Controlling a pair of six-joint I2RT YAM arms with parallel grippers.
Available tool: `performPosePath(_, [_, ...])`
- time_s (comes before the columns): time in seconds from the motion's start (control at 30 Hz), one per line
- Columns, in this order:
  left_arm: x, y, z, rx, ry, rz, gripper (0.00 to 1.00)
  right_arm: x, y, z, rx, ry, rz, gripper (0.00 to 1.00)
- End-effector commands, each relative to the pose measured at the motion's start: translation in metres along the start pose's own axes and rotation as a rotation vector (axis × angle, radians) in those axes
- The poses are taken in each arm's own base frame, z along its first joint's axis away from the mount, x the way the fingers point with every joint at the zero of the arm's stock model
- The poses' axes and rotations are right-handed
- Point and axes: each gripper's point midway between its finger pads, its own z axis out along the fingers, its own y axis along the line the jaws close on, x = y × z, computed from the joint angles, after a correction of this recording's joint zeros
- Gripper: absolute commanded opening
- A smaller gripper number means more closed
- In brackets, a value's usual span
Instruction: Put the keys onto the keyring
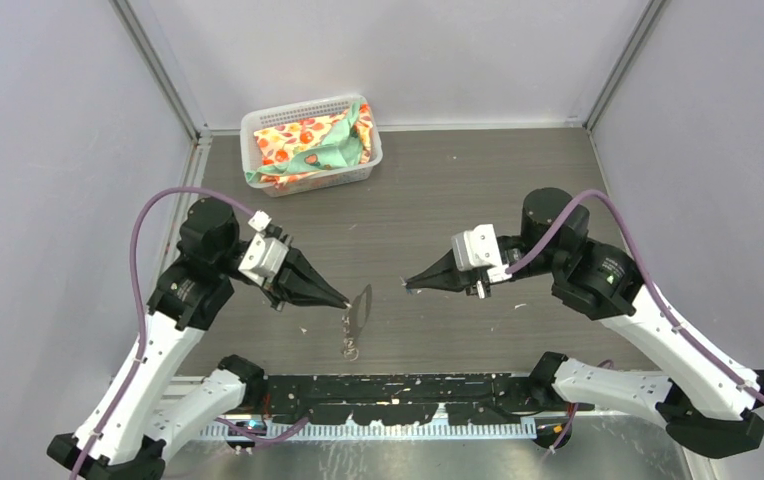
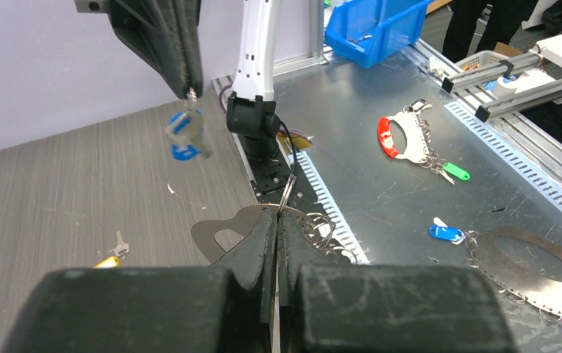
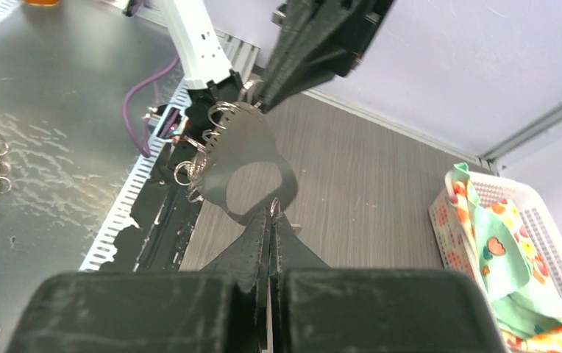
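Note:
My left gripper (image 1: 346, 302) is shut on the keyring (image 1: 361, 310), a pale flat metal piece with an oval hole. It hangs tilted well above the table. In the left wrist view the fingertips (image 2: 271, 220) pinch a wire ring at the edge of the keyring (image 2: 223, 234). My right gripper (image 1: 408, 284) is shut, a short gap to the right of the keyring. The blue-headed key (image 2: 185, 136) dangles from the right gripper (image 2: 190, 92). The yellow-headed key (image 2: 109, 261) lies on the table. In the right wrist view the right gripper (image 3: 272, 213) points at the keyring (image 3: 252, 158).
A white basket (image 1: 258, 125) with patterned cloth stands at the back left. A black rail (image 1: 398, 385) runs between the arm bases. On the metal bench beyond it lie a red-handled key bundle (image 2: 403, 140), a blue tag (image 2: 447, 233) and another metal plate (image 2: 499, 254).

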Motion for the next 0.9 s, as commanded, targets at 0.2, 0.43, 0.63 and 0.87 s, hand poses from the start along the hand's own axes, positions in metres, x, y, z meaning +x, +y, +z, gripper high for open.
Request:
performPosePath(0.2, [-0.039, 0.013, 0.014, 0.004, -0.023, 0.150, 0.00, -0.003, -0.001, 0.011, -0.031, 0.093, -0.100, 0.01])
performPosePath(0.43, [-0.043, 0.008, 0.020, 0.043, -0.029, 0.118, 0.00, -0.022, -0.003, 0.010, -0.025, 0.035, -0.154, 0.01])
performPosePath(0.63, [-0.050, 0.014, 0.023, 0.019, -0.030, 0.100, 0.00, -0.021, -0.002, 0.014, -0.026, 0.040, -0.197, 0.01])
performPosePath(0.87, [-0.046, 0.017, 0.027, -0.001, -0.028, 0.049, 0.00, -0.030, -0.005, 0.013, -0.002, 0.010, -0.219, 0.01])
